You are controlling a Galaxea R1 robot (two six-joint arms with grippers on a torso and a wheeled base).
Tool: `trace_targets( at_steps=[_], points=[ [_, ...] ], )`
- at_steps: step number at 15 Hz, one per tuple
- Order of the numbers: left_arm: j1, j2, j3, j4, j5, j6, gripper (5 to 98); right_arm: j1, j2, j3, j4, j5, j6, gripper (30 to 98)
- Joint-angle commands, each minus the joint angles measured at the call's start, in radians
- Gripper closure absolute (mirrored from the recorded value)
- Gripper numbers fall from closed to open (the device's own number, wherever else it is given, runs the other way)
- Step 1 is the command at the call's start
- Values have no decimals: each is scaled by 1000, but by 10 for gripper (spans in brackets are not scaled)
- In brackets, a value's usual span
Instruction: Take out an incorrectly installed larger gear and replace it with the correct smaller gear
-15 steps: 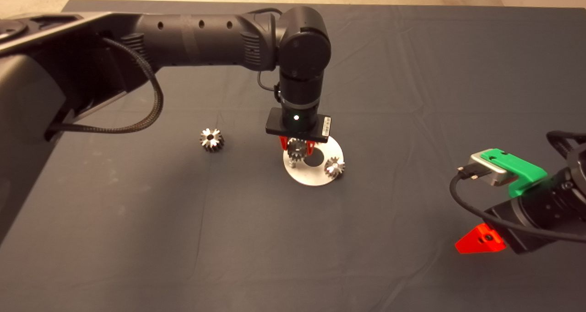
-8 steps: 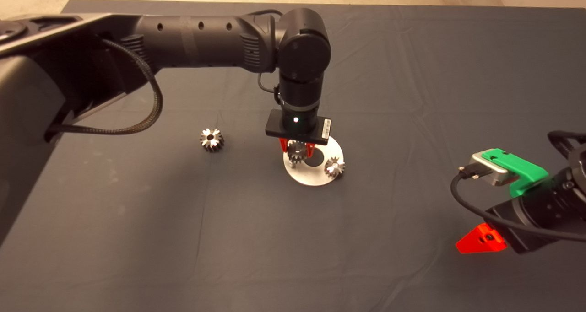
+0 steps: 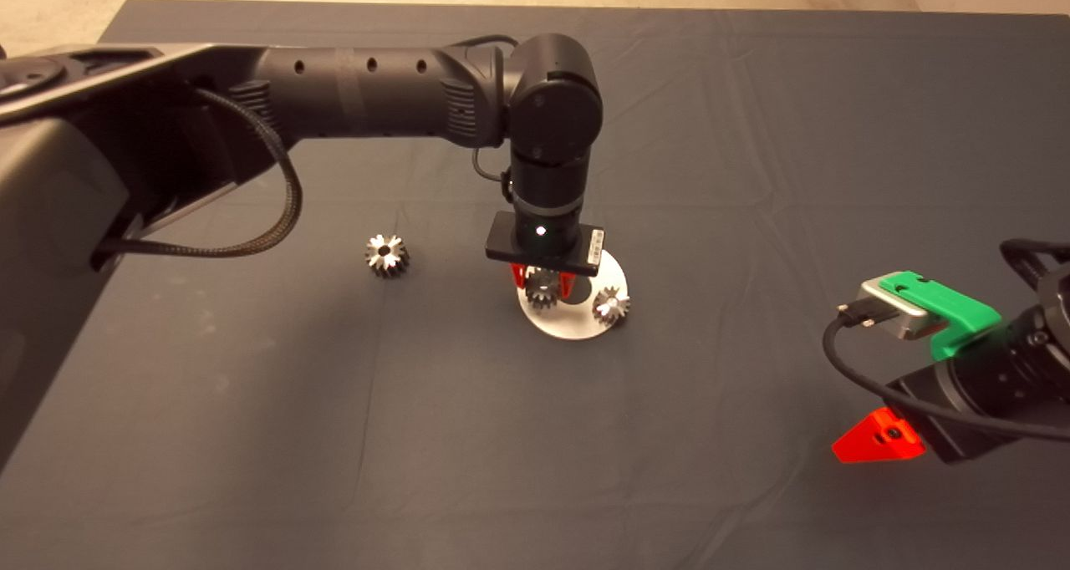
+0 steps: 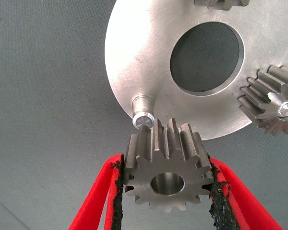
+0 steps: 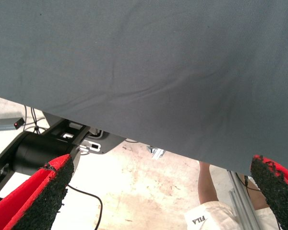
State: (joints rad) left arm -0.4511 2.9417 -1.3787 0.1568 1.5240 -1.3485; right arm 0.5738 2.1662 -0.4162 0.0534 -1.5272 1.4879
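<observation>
Right gripper (image 5: pixel 158 191): parked at the near right edge of the mat (image 3: pixel 251 428), jaws spread wide, nothing between them. Idle.

Left gripper (image 3: pixel 542 281): over the near-left rim of the round metal plate (image 4: pixel 134 57), clenched on the smaller gear (image 4: pixel 167 172). The pads press on opposite tooth flanks. The bore is open and points down along the line of the fingers.

Bare pin (image 4: pixel 143 114): stands on the plate just beyond the held gear. In the left wrist view the gear's bore sits to one side of the pin, not over it. Gear and pin look apart.

Second gear (image 4: pixel 270 104): seated on its own pin across the plate's centre hole.

Larger gear (image 3: pixel 386 255): lies alone on the mat, well left of the plate. Judged already removed.

Step in hand, by my reading: seat the smaller gear on the bare pin.
- Centre the bore over the pin before lowering.
- Keep the gear level, since a tilt would jam it on the pin's top edge.
- Lower slowly and let go only once the gear rests on the plate.
</observation>
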Motion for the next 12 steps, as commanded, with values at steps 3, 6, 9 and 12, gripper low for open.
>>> trace_targets(
  at_steps=[3,6,9,12],
  points=[
    [12,0,9,53,134,9,658,14,-5,1,36,-1,-6,308],
    [14,-2,3,64,134,22,658,14,-5,1,36,-1,-6,308],
    [12,-2,-2,82,134,26,658,14,-5,1,36,-1,-6,308],
    [12,-3,-2,93,134,28,658,14,-6,1,36,-1,-6,308]
  ],
)
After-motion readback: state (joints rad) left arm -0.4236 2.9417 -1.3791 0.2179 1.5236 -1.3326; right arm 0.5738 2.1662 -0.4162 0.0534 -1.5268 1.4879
